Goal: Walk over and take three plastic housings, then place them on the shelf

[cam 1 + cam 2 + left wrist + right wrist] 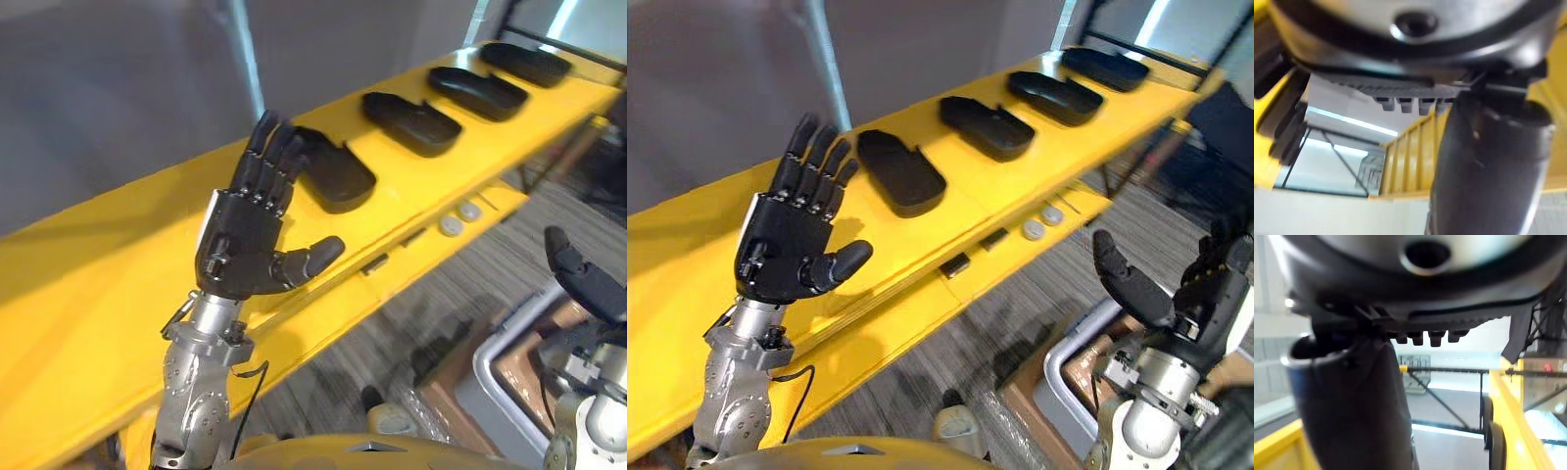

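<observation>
A long shelf (pixel 696 255) of smooth, glossy yellow board runs diagonally away toward the upper right. Four plastic housings lie flat in a row down the middle of its surface, between the back and front edges, well apart from one another: matte black, shallow, elongated shells with rounded ends and raised rims. The nearest housing (pixel 901 171) has a stepped, notched end; the second (pixel 987 127), third (pixel 1055 96) and fourth (pixel 1105 69) follow toward the shelf's far right end. The robot's left hand (pixel 784 245) is raised before the shelf's front edge near the nearest housing, dark fingers straight and close together, thumb jutting sideways, holding nothing. The right hand (pixel 1200 299) hangs low, off the shelf, fingers loosely extended and empty. On a narrower yellow ledge (pixel 921 304) below the front edge sit two small grey discs (pixel 1032 229).
</observation>
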Tool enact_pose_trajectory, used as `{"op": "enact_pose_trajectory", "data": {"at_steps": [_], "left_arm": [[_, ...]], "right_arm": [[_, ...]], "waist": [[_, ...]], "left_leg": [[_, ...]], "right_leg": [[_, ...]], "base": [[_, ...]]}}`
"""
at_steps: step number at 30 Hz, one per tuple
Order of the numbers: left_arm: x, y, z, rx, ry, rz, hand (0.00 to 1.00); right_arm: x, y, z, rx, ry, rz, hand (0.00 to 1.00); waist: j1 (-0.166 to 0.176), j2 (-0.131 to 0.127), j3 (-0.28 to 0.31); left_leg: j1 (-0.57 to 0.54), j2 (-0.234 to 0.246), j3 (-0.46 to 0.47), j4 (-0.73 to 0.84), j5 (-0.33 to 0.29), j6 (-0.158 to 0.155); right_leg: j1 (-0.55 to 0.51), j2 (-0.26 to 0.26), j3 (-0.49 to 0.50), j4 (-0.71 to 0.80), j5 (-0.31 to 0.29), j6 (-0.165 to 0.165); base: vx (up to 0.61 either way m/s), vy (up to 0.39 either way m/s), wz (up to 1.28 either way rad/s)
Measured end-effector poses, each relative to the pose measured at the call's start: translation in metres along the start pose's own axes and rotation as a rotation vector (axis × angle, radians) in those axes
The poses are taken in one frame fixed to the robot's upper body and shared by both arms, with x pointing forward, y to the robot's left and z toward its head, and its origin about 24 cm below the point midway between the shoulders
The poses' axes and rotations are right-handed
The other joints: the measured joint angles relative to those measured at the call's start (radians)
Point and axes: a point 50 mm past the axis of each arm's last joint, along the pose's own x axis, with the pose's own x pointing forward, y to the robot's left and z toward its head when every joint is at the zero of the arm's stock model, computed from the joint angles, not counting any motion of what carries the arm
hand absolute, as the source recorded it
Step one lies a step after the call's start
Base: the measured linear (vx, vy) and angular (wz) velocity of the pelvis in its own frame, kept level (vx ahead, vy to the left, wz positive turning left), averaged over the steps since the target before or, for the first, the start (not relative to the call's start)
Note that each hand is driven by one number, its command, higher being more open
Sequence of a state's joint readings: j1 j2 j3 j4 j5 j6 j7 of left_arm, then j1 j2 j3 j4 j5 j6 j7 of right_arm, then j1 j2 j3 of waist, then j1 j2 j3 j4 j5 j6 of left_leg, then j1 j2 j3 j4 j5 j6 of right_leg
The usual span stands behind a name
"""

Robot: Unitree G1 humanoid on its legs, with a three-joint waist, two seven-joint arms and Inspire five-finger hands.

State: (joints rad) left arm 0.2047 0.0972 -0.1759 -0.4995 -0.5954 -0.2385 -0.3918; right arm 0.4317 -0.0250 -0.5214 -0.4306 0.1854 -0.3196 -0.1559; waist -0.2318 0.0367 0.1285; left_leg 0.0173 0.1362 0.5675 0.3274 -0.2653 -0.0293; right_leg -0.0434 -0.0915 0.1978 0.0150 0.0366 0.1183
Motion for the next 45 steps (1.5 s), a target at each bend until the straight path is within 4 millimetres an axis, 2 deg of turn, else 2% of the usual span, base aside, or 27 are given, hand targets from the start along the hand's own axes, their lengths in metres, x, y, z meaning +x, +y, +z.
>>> {"op": "enact_pose_trajectory", "data": {"at_steps": [3, 6, 9, 11, 13, 14, 15, 16, 19, 23, 27, 28, 29, 30, 31, 32, 33, 35, 36, 37, 38, 40, 41, 42, 43, 44, 45], "left_arm": [[0.017, -0.012, -0.013, -0.062, 0.004, -0.064, 1.00], [0.028, -0.016, -0.033, -0.098, 0.062, -0.043, 1.00], [0.024, -0.006, -0.043, -0.077, 0.115, 0.085, 1.00], [0.017, 0.001, -0.042, -0.041, 0.123, 0.162, 1.00], [0.012, 0.003, -0.037, -0.035, 0.113, 0.203, 1.00], [0.011, 0.002, -0.035, -0.036, 0.107, 0.203, 1.00], [0.012, -0.001, -0.033, -0.032, 0.097, 0.192, 1.00], [0.013, -0.003, -0.034, -0.042, 0.094, 0.191, 1.00], [0.001, 0.000, -0.035, -0.039, 0.117, 0.242, 1.00], [-0.020, 0.007, -0.024, -0.025, 0.118, 0.290, 1.00], [-0.023, 0.001, -0.009, -0.048, 0.067, 0.196, 1.00], [-0.023, -0.001, -0.010, -0.053, 0.069, 0.178, 1.00], [-0.023, -0.005, -0.012, -0.065, 0.079, 0.149, 1.00], [-0.023, -0.009, -0.015, -0.062, 0.093, 0.139, 1.00], [-0.022, -0.010, -0.015, -0.059, 0.096, 0.138, 1.00], [-0.021, -0.011, -0.016, -0.043, 0.098, 0.139, 1.00], [-0.020, -0.011, -0.016, -0.039, 0.099, 0.140, 1.00], [-0.017, -0.008, -0.015, -0.033, 0.104, 0.143, 1.00], [-0.017, -0.006, -0.015, -0.026, 0.112, 0.151, 1.00], [-0.017, 0.000, -0.015, -0.008, 0.132, 0.159, 1.00], [-0.017, 0.007, -0.015, 0.012, 0.154, 0.165, 1.00], [-0.020, 0.015, -0.015, 0.023, 0.172, 0.198, 1.00], [-0.023, 0.020, -0.015, 0.004, 0.183, 0.221, 1.00], [-0.024, 0.022, -0.015, -0.006, 0.196, 0.227, 1.00], [-0.025, 0.023, -0.017, -0.022, 0.210, 0.230, 1.00], [-0.026, 0.021, -0.024, -0.058, 0.236, 0.236, 1.00], [-0.025, 0.019, -0.026, -0.075, 0.244, 0.231, 1.00]], "right_arm": [[-0.005, -0.011, -0.001, -0.002, 0.025, -0.029, 1.00], [-0.008, -0.011, 0.001, 0.035, 0.012, -0.008, 1.00], [-0.008, 0.003, 0.001, 0.178, -0.010, 0.085, 1.00], [-0.008, 0.022, 0.001, 0.296, -0.015, 0.193, 1.00], [-0.004, 0.047, 0.004, 0.395, -0.041, 0.324, 1.00], [-0.002, 0.053, 0.006, 0.413, -0.051, 0.348, 1.00], [-0.002, 0.063, 0.008, 0.445, -0.056, 0.381, 1.00], [-0.001, 0.067, 0.008, 0.454, -0.050, 0.399, 1.00], [-0.005, 0.083, 0.005, 0.500, 0.008, 0.443, 1.00], [-0.021, 0.095, -0.003, 0.535, 0.125, 0.472, 1.00], [-0.047, 0.091, -0.011, 0.561, 0.254, 0.415, 1.00], [-0.050, 0.088, -0.011, 0.567, 0.265, 0.408, 1.00], [-0.058, 0.081, -0.011, 0.597, 0.296, 0.402, 1.00], [-0.060, 0.079, -0.010, 0.626, 0.305, 0.421, 1.00], [-0.060, 0.081, -0.010, 0.642, 0.301, 0.435, 1.00], [-0.060, 0.085, -0.006, 0.668, 0.278, 0.472, 1.00], [-0.060, 0.088, -0.004, 0.680, 0.264, 0.495, 1.00], [-0.057, 0.110, 0.005, 0.728, 0.206, 0.587, 1.00], [-0.055, 0.119, 0.007, 0.736, 0.193, 0.616, 1.00], [-0.051, 0.134, 0.008, 0.747, 0.178, 0.655, 1.00], [-0.049, 0.145, 0.005, 0.731, 0.181, 0.662, 1.00], [-0.044, 0.155, 0.000, 0.717, 0.194, 0.648, 1.00], [-0.044, 0.155, -0.005, 0.686, 0.213, 0.622, 1.00], [-0.047, 0.154, -0.010, 0.658, 0.236, 0.603, 1.00], [-0.048, 0.152, -0.014, 0.624, 0.249, 0.588, 1.00], [-0.049, 0.143, -0.024, 0.550, 0.278, 0.562, 1.00], [-0.048, 0.136, -0.029, 0.517, 0.288, 0.536, 1.00]], "waist": [[-0.046, 0.019, -0.012], [-0.062, 0.025, -0.015], [-0.046, 0.021, -0.012], [-0.018, 0.015, -0.002], [0.023, 0.048, 0.001], [0.035, 0.063, -0.002], [0.038, 0.043, 0.008], [0.040, 0.063, 0.018], [0.081, 0.049, 0.031], [0.132, 0.037, 0.039], [0.159, 0.010, 0.048], [0.159, 0.004, 0.051], [0.160, -0.010, 0.056], [0.160, -0.008, 0.052], [0.160, -0.004, 0.050], [0.161, -0.005, 0.047], [0.163, -0.006, 0.047], [0.180, -0.008, 0.045], [0.185, -0.008, 0.045], [0.200, -0.006, 0.045], [0.209, -0.017, 0.039], [0.219, -0.025, 0.034], [0.230, -0.034, 0.029], [0.232, -0.052, 0.020], [0.229, -0.059, 0.012], [0.228, -0.036, 0.001], [0.223, -0.033, 0.000]], "left_leg": [[0.014, 0.012, 0.060, -0.004, -0.004, -0.006], [0.032, 0.010, 0.065, -0.012, -0.003, -0.005], [0.025, 0.002, -0.174, 0.052, -0.011, 0.017], [0.008, -0.020, -0.351, 0.121, -0.012, 0.034], [-0.019, -0.016, -0.433, 0.151, -0.017, 0.047], [-0.023, -0.012, -0.436, 0.139, -0.033, 0.052], [-0.019, -0.021, -0.436, 0.116, -0.077, 0.026], [-0.018, -0.012, -0.440, 0.104, -0.093, 0.010], [-0.021, -0.022, -0.453, 0.067, -0.095, 0.003], [-0.053, -0.029, -0.501, 0.145, -0.117, -0.030], [-0.092, -0.030, -0.482, 0.266, -0.167, -0.009], [-0.090, -0.034, -0.474, 0.271, -0.170, -0.004], [-0.077, -0.042, -0.450, 0.264, -0.167, 0.010], [-0.074, -0.036, -0.421, 0.244, -0.153, 0.025], [-0.075, -0.026, -0.406, 0.231, -0.142, 0.033], [-0.073, -0.009, -0.372, 0.204, -0.119, 0.035], [-0.070, -0.001, -0.359, 0.191, -0.107, 0.035], [-0.064, 0.040, -0.327, 0.175, -0.083, 0.025], [-0.064, 0.055, -0.321, 0.179, -0.081, 0.021], [-0.066, 0.081, -0.311, 0.179, -0.072, 0.005], [-0.072, 0.104, -0.310, 0.177, -0.060, -0.017], [-0.080, 0.137, -0.310, 0.176, -0.043, -0.047], [-0.082, 0.160, -0.307, 0.169, -0.026, -0.078], [-0.082, 0.170, -0.305, 0.156, -0.011, -0.106], [-0.082, 0.180, -0.315, 0.142, 0.007, -0.130], [-0.074, 0.208, -0.315, 0.077, 0.054, -0.156], [-0.069, 0.214, -0.303, 0.036, 0.089, -0.169]], "right_leg": [[-0.024, 0.017, 0.050, -0.002, 0.016, 0.013], [-0.048, 0.049, 0.135, -0.017, 0.039, 0.009], [-0.050, 0.093, 0.244, -0.012, 0.039, -0.005], [-0.068, 0.111, 0.275, 0.013, 0.021, -0.026], [-0.120, 0.118, 0.246, 0.040, 0.002, -0.053], [-0.164, 0.123, 0.217, 0.108, -0.007, -0.068], [-0.214, 0.107, 0.160, 0.198, -0.012, -0.004], [-0.217, 0.108, 0.135, 0.212, -0.012, -0.007], [-0.222, 0.076, 0.084, 0.224, -0.006, 0.003], [-0.195, 0.052, 0.044, 0.225, 0.004, 0.018], [-0.171, 0.051, 0.064, 0.200, 0.035, 0.043], [-0.165, 0.045, 0.068, 0.190, 0.037, 0.037], [-0.156, 0.028, 0.057, 0.166, 0.031, 0.003], [-0.163, 0.012, 0.009, 0.153, -0.022, -0.061], [-0.177, 0.008, -0.016, 0.161, -0.030, -0.071], [-0.202, -0.003, -0.075, 0.224, -0.018, -0.053], [-0.202, -0.010, -0.106, 0.261, -0.019, -0.055], [-0.156, -0.067, -0.197, 0.414, -0.034, -0.083], [-0.137, -0.081, -0.204, 0.444, -0.054, -0.101], [-0.120, -0.115, -0.216, 0.509, -0.070, -0.122], [-0.107, -0.161, -0.232, 0.563, -0.083, -0.136], [-0.085, -0.211, -0.237, 0.574, -0.081, -0.137], [-0.069, -0.240, -0.240, 0.540, -0.063, -0.128], [-0.055, -0.254, -0.239, 0.484, 0.032, -0.135], [-0.043, -0.231, -0.242, 0.463, -0.010, -0.077], [-0.044, -0.195, -0.253, 0.414, -0.061, -0.035], [-0.043, -0.186, -0.257, 0.386, -0.093, -0.001]], "base": [[0.10, 0.014, -0.61], [0.11, -0.027, -0.92], [0.06, -0.074, -1.24], [-0.02, 0.004, -1.35], [-0.07, 0.068, -1.24], [-0.03, 0.071, -0.47], [-0.01, 0.028, 0.21], [-0.04, 0.056, 0.58], [-0.10, 0.024, 0.56], [-0.10, 0.055, 0.37], [-0.14, 0.123, -0.10], [-0.17, 0.139, -0.38], [-0.17, 0.146, -0.49], [-0.16, 0.147, -0.58], [-0.15, 0.116, -0.78], [-0.07, 0.058, -0.66], [-0.04, 0.037, -0.80], [0.00, -0.033, -0.60], [-0.02, -0.091, -0.50], [-0.05, -0.226, -0.41], [-0.05, -0.236, -0.36], [-0.06, -0.339, -0.23], [-0.07, -0.374, -0.29], [-0.06, -0.431, -0.25], [-0.05, -0.428, -0.37], [-0.03, -0.425, -0.45], [-0.02, -0.410, -0.69]]}}
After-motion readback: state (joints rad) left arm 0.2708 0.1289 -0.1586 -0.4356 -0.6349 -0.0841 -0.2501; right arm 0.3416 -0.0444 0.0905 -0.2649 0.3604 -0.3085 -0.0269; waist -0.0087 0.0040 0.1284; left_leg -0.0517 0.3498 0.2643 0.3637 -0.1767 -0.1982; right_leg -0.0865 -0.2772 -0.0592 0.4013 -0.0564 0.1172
